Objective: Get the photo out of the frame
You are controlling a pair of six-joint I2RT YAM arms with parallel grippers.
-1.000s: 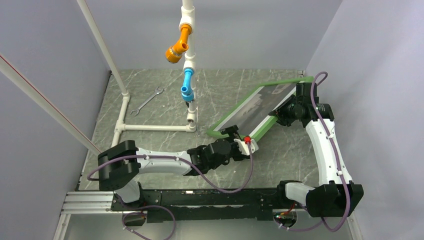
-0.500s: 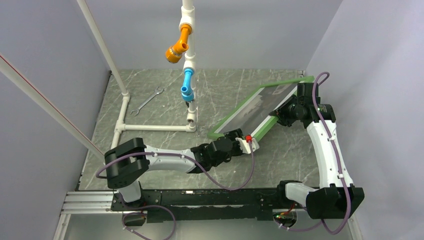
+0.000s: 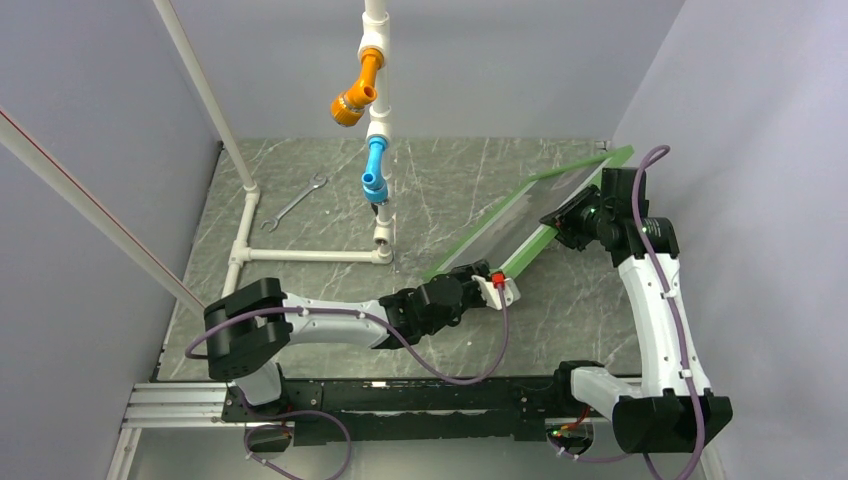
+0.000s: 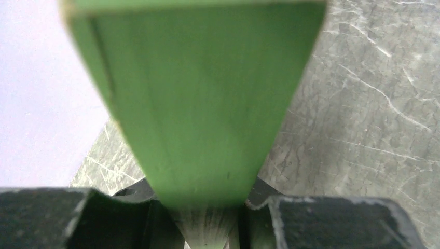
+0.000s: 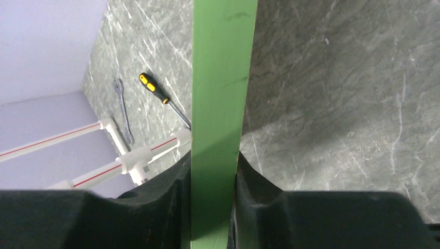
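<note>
Left tool (image 4: pixel 207 212) and right tool (image 5: pixel 212 181) each clamp the frame's (image 3: pixel 530 248) green edge; frame spans btwn them, tilted off the surface (image 3: pixel 310 215), prob. for steadying; the photo (image 3: pixel 515 215) sits inside.

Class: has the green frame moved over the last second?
Yes. The frame has tipped steeper, its right end rising a little.

plain pale lilac walls (image 3: pixel 500 60) closed in three sides of a grey, white-veined marble-look table top (image 3: pixel 450 170). a white pipe rig (image 3: pixel 300 254) stood at the left rear, its upright carrying an orange fitting (image 3: pixel 355 95) and a blue fitting (image 3: pixel 373 172). an aluminium rail (image 3: pixel 170 405) lay at the near edge. the light was soft, perhaps from overhead.
</note>
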